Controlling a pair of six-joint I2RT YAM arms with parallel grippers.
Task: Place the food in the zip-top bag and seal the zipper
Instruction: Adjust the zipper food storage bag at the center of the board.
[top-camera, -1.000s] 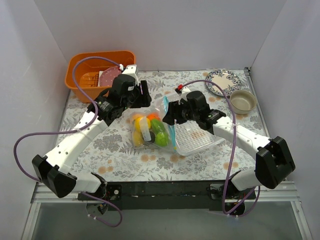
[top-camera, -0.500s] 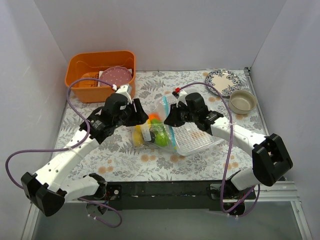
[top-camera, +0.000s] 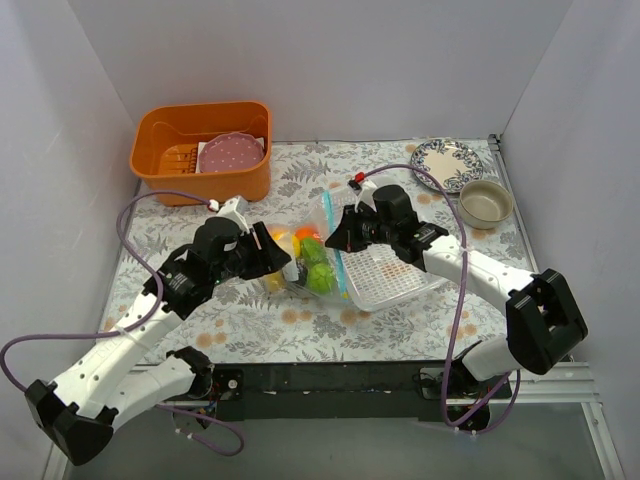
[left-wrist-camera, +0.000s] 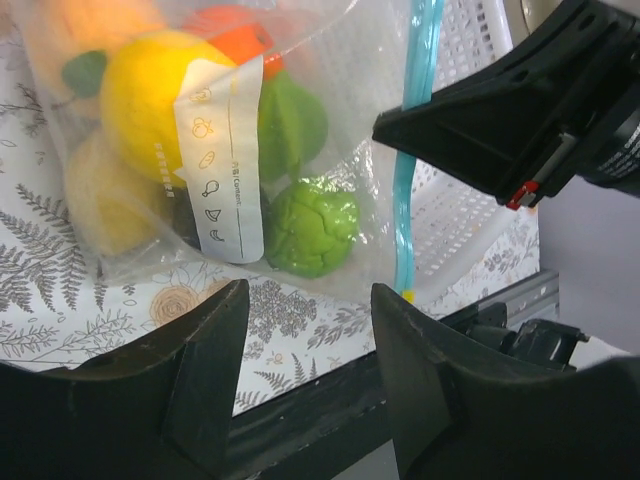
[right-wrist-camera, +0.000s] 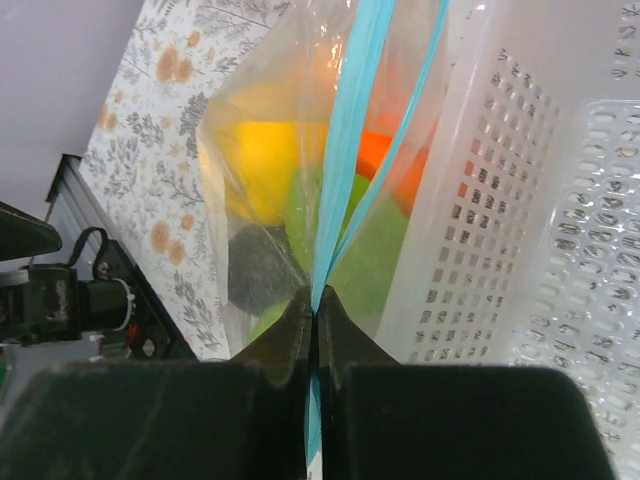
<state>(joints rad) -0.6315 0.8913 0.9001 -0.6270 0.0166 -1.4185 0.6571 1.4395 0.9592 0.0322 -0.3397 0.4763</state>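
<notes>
The clear zip-top bag (top-camera: 305, 262) lies on the flowered table with the food (left-wrist-camera: 160, 100) inside: yellow, orange and green pieces and a dark ball (right-wrist-camera: 255, 270). Its white label (left-wrist-camera: 222, 170) faces my left wrist camera. The teal zipper (right-wrist-camera: 355, 120) runs along the mouth, against the white mesh basket (top-camera: 395, 272). My right gripper (right-wrist-camera: 316, 300) is shut on the zipper strip at the bag's far end (top-camera: 337, 240). To the left of the bag and apart from it, my left gripper (left-wrist-camera: 310, 300) is open and holds nothing (top-camera: 275, 256).
An orange bin (top-camera: 160, 160) with a pink plate stands at the back left. A patterned plate (top-camera: 445, 163) and a beige bowl (top-camera: 485, 203) sit at the back right. The black frame rail runs along the near table edge (top-camera: 330, 378).
My right gripper has shut on the zipper strip. The left arm has drawn back from the bin side toward the near left, its gripper now beside the bag.
</notes>
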